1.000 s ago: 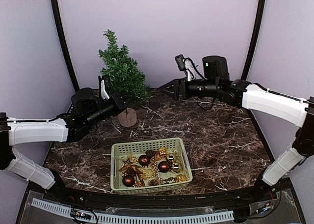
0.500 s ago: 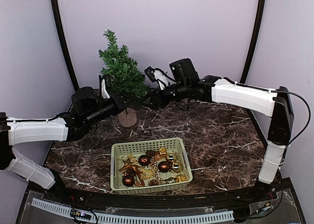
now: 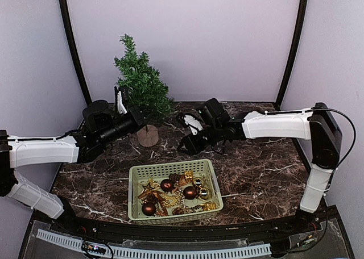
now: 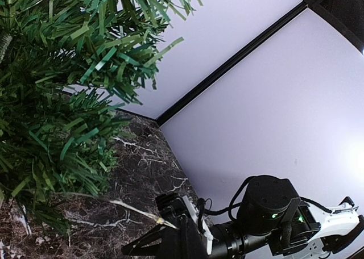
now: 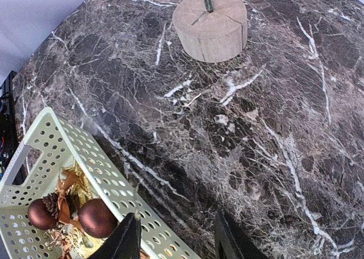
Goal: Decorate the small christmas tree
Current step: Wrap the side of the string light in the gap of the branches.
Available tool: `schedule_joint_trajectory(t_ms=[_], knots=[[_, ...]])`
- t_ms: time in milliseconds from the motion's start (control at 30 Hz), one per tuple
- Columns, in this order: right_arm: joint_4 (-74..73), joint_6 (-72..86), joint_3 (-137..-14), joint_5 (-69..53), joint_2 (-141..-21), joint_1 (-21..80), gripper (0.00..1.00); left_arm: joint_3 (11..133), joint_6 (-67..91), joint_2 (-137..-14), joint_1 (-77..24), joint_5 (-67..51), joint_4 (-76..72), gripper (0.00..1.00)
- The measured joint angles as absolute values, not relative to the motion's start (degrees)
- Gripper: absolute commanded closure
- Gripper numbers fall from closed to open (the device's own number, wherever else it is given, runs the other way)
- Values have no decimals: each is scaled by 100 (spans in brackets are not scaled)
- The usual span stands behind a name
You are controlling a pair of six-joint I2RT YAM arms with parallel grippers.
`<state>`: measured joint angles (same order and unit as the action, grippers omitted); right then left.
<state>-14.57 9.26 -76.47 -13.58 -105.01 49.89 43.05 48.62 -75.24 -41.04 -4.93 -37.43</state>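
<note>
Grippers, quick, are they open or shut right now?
Left gripper: shut, in the small christmas tree; whether it grips cannot be told.
Right gripper: open, empty.

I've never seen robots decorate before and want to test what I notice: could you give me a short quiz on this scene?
1. True or false: the small christmas tree stands inside the basket.
2. Where are the brown baubles? A) in the basket B) hanging on the tree C) loose on the table
3. Fill the gap: the fingers that are open close to the basket's rim belong to the ___ arm.

Key: 1. False. The tree stands on its wooden base on the table, behind the basket. 2. A. 3. Right.
</note>
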Motion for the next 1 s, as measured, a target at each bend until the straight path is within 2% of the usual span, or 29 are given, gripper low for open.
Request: schedule_joint_trajectory(t_ms=[167, 300, 600, 767, 800, 833, 900, 933, 967, 1000], knots=[[-1354, 1138, -7356, -1068, -10300, 4989, 63, 4305, 4860, -7509, -4104, -489, -3736, 100], [-1260, 1269, -7118, -897, -10044, 4989, 74, 4305, 4860, -7498, -4101, -489, -3736, 100], [-1175, 1413, -6799, -698, -9710, 4984, 76, 4305, 4818, -7476, -4086, -484, -3647, 100], [-1166, 1437, -6646, -637, -9594, 4982, 96, 4305, 4801, -7402, -4064, -482, -3636, 100], [-1155, 1466, -6615, -635, -9574, 4982, 100, 4305, 4797, -7389, -4062, -484, -3636, 98], [-1140, 1496, -6580, -635, -9550, 4982, 100, 4305, 4792, -7382, -4060, -484, -3634, 96], [-1096, 1551, -6497, -635, -9463, 4982, 100, 4305, 4757, -7378, -4038, -489, -3625, 83], [-1066, 1553, -6466, -628, -9413, 4982, 100, 4305, 4722, -7373, -4034, -495, -3594, 71], [-1028, 1568, -6436, -611, -9347, 4980, 100, 4305, 4700, -7354, -4025, -499, -3538, 65], [-1000, 1581, -6423, -598, -9275, 4969, 100, 4305, 4630, -7325, -4014, -508, -3465, 54]])
